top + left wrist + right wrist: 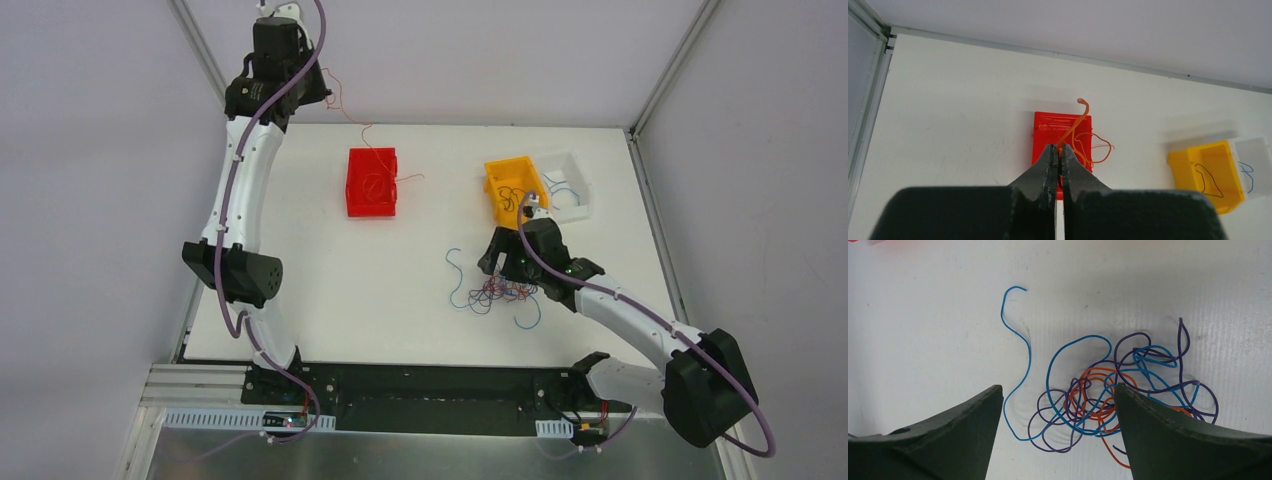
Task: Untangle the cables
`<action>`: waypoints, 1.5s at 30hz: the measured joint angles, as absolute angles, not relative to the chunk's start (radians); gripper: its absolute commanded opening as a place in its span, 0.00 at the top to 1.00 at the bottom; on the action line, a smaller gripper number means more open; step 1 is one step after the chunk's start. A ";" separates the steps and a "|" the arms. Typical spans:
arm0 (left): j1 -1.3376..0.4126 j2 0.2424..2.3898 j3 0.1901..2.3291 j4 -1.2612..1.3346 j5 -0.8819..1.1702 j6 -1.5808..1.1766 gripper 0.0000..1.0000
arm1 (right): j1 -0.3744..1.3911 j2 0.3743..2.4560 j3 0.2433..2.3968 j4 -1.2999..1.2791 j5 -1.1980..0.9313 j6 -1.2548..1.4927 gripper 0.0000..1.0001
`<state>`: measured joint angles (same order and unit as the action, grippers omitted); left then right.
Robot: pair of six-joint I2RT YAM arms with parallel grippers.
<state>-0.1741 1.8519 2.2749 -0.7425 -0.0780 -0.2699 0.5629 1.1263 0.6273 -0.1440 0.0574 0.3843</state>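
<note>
A small knot of thin blue, purple and orange cables [500,292] lies on the white table right of centre. In the right wrist view the knot [1108,390] lies under and between my fingers, and a loose blue strand [1018,340] curls off to the left. My right gripper [497,262] [1058,387] is open wide just above the knot and holds nothing. My left gripper [322,97] [1059,150] is raised at the far left and shut on a thin orange cable [1075,125]. That cable [362,130] trails down into a red bin [372,183].
The red bin [1048,125] holds more orange strands, some hanging over its right side. A yellow bin [515,185] [1208,170] holds a black strand. A clear bin [568,185] [1253,155] beside it holds blue strands. Walls close the table at the back and sides.
</note>
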 measured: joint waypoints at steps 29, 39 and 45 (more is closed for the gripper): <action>-0.094 1.783 2.244 -0.709 0.047 -0.308 1.00 | 0.560 1.147 0.641 -0.144 0.043 0.384 0.15; -0.114 1.784 2.037 -0.640 0.123 -0.359 1.00 | 0.560 1.147 0.641 -0.144 0.039 0.384 0.15; -0.139 1.807 1.963 -0.612 0.150 -0.380 1.00 | 0.559 1.147 0.641 -0.144 0.038 0.384 0.15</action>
